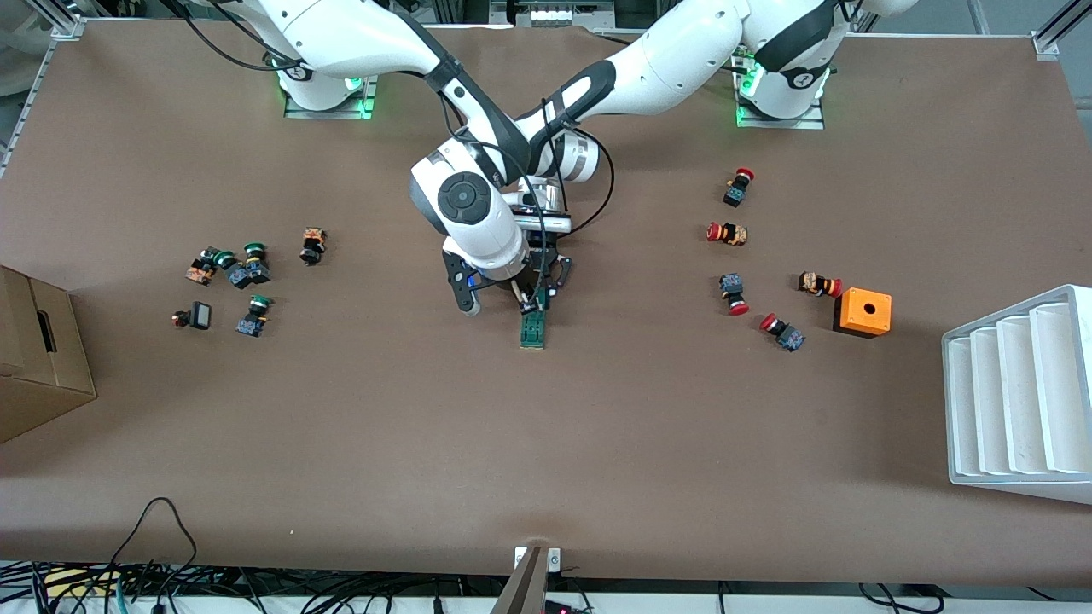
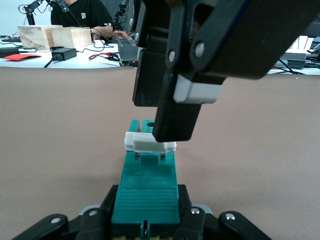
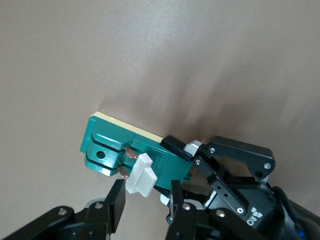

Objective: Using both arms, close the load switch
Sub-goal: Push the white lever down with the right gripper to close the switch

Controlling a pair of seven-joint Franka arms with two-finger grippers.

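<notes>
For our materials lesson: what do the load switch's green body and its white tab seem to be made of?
Load switch body: likely moulded plastic, matte dark green, with crisp ribbed edges and a soft sheen. White tab: probably plastic too, smooth and opaque. Small coppery strips beside the tab look like metal contacts.

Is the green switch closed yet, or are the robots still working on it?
Still working. Done: the left gripper is shut on one end of the load switch, pinning it on the table. In hand: the right gripper is hovering part open over the white tab. Left: the tab looks raised off the green body, so it probably needs pressing down before the arms let go.
</notes>
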